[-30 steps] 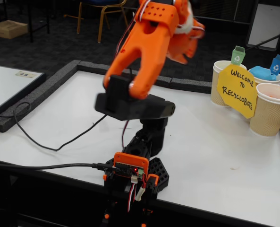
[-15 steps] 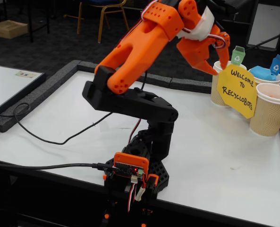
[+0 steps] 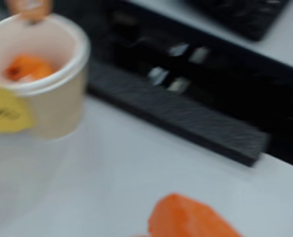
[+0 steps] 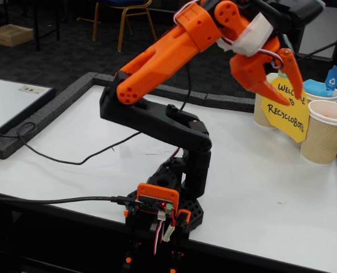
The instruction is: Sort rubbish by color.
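Orange two-finger end effector (image 4: pixel 283 96) raised above the white desk (image 4: pixel 259 187) in the fixed view, on the orange and black arm (image 4: pixel 168 122) reaching toward the right, fingertips pointing down in front of a yellow paper sign (image 4: pixel 287 116) lettered "WELCOME TO RECYCLOBOTS". Fingers slightly apart with nothing visible between them, though overlap with the sign leaves the gap hard to judge. Behind and beside the sign, a cluster of beige ribbed paper cups: one cup nearest the right edge (image 4: pixel 326 133) standing upright on the desk, a second (image 4: pixel 321 95) behind it topped with something blue, a third mostly hidden behind the sign. Small blue recycling tag (image 4: pixel 333 78) above the blue-topped cup. In the blurred wrist view, a beige paper cup with a white rim (image 3: pixel 47 74) at upper left, upright, holding a crumpled orange piece of rubbish (image 3: pixel 27 68) at its bottom; corner of the yellow sign (image 3: pixel 5 112) against the cup's left side. Orange finger (image 3: pixel 190 219) entering from the bottom edge, over bare desk (image 3: pixel 111 168), well apart from the cup. Dark foam border strip (image 3: pixel 186 118) running diagonally behind the cup along the desk edge.
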You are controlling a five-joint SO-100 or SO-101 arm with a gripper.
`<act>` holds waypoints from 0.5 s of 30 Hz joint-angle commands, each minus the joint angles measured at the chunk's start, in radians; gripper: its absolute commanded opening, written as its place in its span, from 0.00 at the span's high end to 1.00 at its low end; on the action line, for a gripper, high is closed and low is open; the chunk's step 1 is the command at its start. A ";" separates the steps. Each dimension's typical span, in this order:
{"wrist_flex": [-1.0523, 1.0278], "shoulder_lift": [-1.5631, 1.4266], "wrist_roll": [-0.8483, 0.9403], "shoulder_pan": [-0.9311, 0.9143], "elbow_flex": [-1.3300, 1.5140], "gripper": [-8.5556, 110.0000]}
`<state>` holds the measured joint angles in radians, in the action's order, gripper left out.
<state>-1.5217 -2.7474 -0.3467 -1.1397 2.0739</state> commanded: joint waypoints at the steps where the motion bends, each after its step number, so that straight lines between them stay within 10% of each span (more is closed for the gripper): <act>1: 0.055 0.006 0.005 -0.133 -0.009 0.93; 15: 0.100 0.005 0.017 -0.224 0.037 0.93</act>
<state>-1.4312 -2.7474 -0.3467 -1.3484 2.1292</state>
